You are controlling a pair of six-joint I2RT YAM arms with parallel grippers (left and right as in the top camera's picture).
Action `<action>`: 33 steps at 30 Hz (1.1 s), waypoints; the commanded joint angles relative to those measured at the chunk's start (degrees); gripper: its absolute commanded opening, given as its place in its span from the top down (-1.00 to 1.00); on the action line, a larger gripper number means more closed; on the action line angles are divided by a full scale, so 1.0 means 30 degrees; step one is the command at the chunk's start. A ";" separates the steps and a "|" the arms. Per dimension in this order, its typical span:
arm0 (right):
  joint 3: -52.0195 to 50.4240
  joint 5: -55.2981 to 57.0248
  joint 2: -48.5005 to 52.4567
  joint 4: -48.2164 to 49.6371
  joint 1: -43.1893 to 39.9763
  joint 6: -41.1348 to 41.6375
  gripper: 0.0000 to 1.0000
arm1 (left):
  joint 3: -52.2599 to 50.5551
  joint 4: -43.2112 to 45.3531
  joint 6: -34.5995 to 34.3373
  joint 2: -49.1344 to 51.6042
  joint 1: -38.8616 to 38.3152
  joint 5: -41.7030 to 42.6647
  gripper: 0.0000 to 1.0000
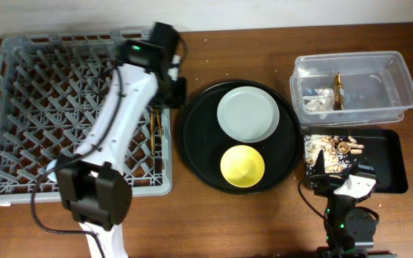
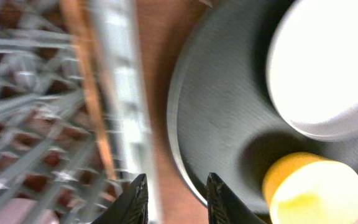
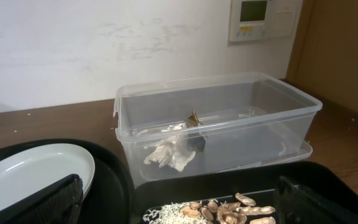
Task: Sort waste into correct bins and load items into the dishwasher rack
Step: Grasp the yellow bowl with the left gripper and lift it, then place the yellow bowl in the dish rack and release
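overhead: my left gripper [image 1: 176, 89] hangs over the right edge of the rack [image 1: 20, 93], beside the chopsticks [image 1: 156, 125] lying inside along that wall. the plate [image 1: 247, 113] and bowl [image 1: 242, 165] sit apart on the round tray [image 1: 192, 143]. tissue [image 1: 320, 99] and wrapper [image 1: 339, 87] are in the tub [image 1: 400, 79]. scraps [image 1: 335, 147] lie on the black tray [image 1: 389, 168], with my right gripper [image 1: 326, 168] at its near left corner. cups not seen.

left wrist: picture blurred. my fingers stand moderately apart with nothing between them, above the strip of table between rack and round tray.

right wrist: fingers spread wide, empty, facing the tub.

judgement: the plate looks stiff, smooth and breakable, and it lies flat. take it at the rim, one finger under the lip. the bowl looks light, so pinch its wall at the rim.
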 commanded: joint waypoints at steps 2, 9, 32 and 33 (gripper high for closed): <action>-0.0175 -0.0036 -0.0109 -0.0073 -0.0109 0.0131 -0.97 | -0.4692 0.3177 0.1377 -0.0080 -0.3461 0.4619 0.19; -0.0175 -0.0036 -0.0109 -0.0073 -0.0109 0.0131 -0.97 | -1.2211 1.0338 0.0211 -0.0080 -0.4590 0.7184 0.82; -0.0175 -0.0036 -0.0109 -0.0073 -0.0109 0.0131 -0.97 | -0.4867 0.2543 -0.5778 -0.0794 0.5493 -2.3329 0.99; -0.0175 -0.0036 -0.0109 -0.0073 -0.0109 0.0131 -0.97 | -0.5319 0.3060 -0.5770 -0.0787 0.5486 -2.3394 0.99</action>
